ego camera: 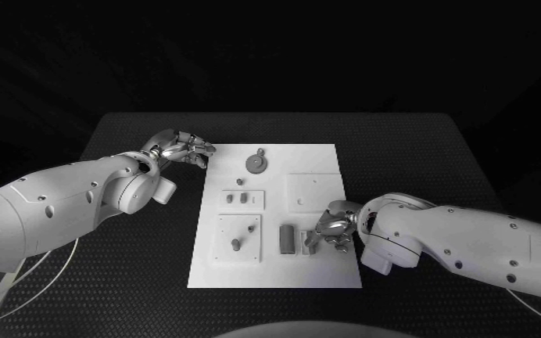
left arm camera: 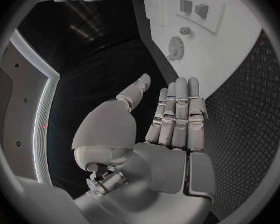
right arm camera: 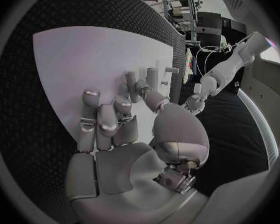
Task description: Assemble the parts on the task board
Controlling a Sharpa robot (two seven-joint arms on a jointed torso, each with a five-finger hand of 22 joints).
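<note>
My left robot hand (left arm camera: 162, 129) empty, fingers (left arm camera: 180, 109) straight and together, thumb apart, over black worktop (left arm camera: 239, 99). Task board (left arm camera: 209, 50) beyond, round part (left arm camera: 175, 47) on it.

left hand (ego camera: 180, 150) hovers with fingers straight and together, thumb apart, holding nothing. right hand (ego camera: 336, 228) is lowered, fingers loosely curled, its grip unclear.
</note>
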